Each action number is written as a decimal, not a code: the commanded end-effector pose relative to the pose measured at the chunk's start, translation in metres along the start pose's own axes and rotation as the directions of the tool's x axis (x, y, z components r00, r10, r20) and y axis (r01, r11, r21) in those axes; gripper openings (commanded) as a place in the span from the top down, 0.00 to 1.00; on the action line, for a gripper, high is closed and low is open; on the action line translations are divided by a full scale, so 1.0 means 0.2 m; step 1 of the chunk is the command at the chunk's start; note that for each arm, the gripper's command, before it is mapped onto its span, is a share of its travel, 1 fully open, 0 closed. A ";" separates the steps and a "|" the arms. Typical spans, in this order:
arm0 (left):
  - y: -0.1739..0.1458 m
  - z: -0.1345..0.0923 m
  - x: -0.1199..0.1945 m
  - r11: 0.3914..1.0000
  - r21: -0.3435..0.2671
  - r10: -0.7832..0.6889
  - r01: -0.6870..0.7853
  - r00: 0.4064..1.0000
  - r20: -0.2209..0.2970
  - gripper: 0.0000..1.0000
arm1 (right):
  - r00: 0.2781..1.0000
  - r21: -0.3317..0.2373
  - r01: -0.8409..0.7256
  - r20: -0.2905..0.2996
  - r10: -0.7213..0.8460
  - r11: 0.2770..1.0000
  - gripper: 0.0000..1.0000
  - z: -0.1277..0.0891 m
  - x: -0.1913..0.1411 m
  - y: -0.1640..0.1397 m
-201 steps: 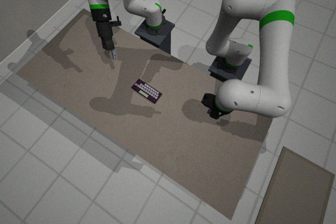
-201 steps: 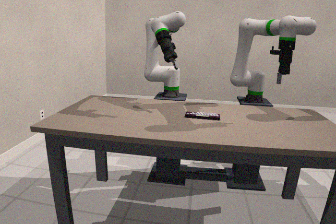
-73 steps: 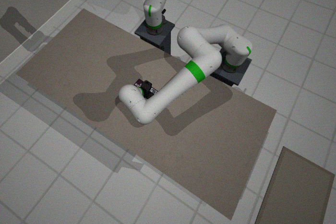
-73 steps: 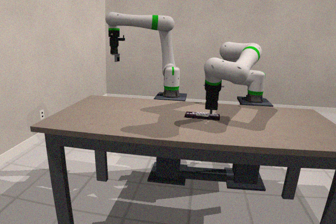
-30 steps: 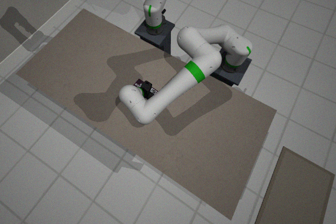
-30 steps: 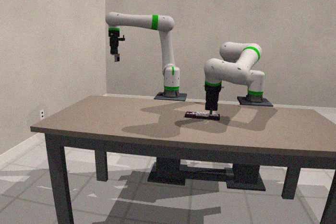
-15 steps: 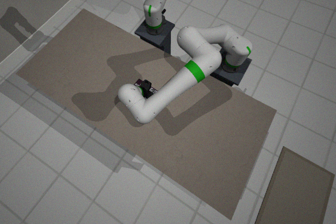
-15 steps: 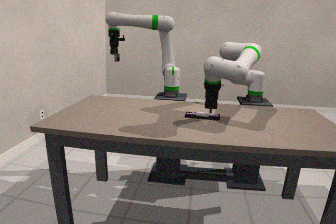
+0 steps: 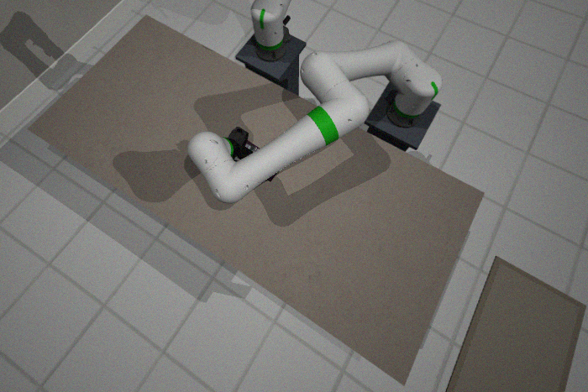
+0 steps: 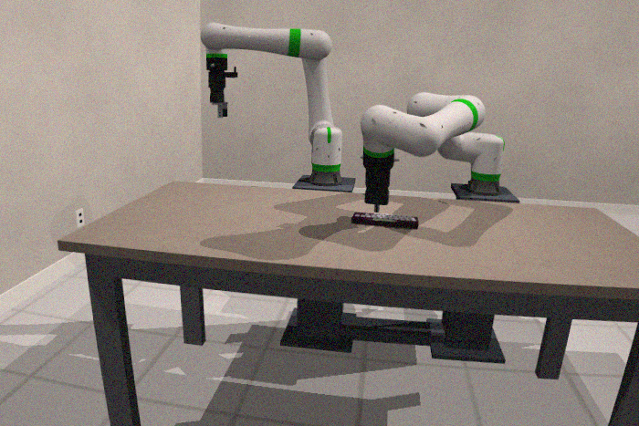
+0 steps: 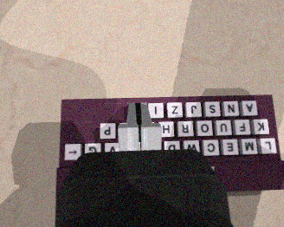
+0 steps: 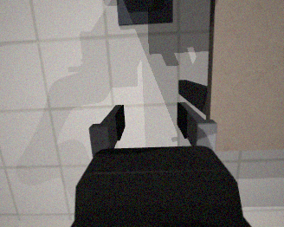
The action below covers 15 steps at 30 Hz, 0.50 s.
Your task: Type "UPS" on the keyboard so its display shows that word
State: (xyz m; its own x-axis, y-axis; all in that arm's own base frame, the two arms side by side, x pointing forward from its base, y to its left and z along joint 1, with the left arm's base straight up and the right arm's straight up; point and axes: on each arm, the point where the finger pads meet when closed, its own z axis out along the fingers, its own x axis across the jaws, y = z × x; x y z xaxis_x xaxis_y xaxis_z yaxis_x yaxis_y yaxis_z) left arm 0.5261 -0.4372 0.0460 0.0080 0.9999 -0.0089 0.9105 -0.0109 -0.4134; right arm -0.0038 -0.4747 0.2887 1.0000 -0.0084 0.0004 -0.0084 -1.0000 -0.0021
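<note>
Left gripper (image 10: 377, 210) (image 11: 138, 113) closed, over keyboard (image 10: 384, 220) (image 11: 88, 112); right gripper (image 10: 222, 109) (image 12: 151, 121) open, beyond table edge (image 12: 210, 65).

Spreads as a brown rectangular tabletop (image 9: 333, 253) (image 10: 154, 224) (image 11: 143, 43) (image 12: 255, 78) on dark legs (image 10: 110, 348), beneath the left gripper (image 9: 248, 149) (image 10: 377, 210) (image 11: 138, 114) but beside the spot under the right gripper (image 10: 222, 116) (image 12: 151, 114). Carries a purple letter keyboard (image 9: 249, 143) (image 10: 384, 221) (image 11: 87, 113), lying flat below the left gripper's fingertips.
</note>
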 end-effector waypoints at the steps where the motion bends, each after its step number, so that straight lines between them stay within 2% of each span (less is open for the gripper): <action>1: 0.01 -0.01 -0.13 1.000 0.009 -0.001 0.001 1.000 -0.008 1.00 | 1.000 -0.002 0.000 0.000 0.000 1.000 0.00 0.00 0.00 0.00; 15: 0.02 0.00 -0.15 1.000 0.009 -0.001 0.001 1.000 -0.008 1.00 | 1.000 -0.002 0.000 0.000 0.000 1.000 0.00 0.00 0.00 0.00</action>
State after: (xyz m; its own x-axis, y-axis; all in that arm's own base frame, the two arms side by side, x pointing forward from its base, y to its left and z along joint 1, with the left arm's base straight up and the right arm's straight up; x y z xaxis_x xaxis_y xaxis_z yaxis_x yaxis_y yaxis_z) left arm 0.5284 -0.4660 0.0450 0.0095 1.0000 -0.0012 0.9069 -0.0091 -0.4212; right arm -0.0038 -0.4747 0.2887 1.0000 -0.0084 0.0004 -0.0084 -1.0000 -0.0021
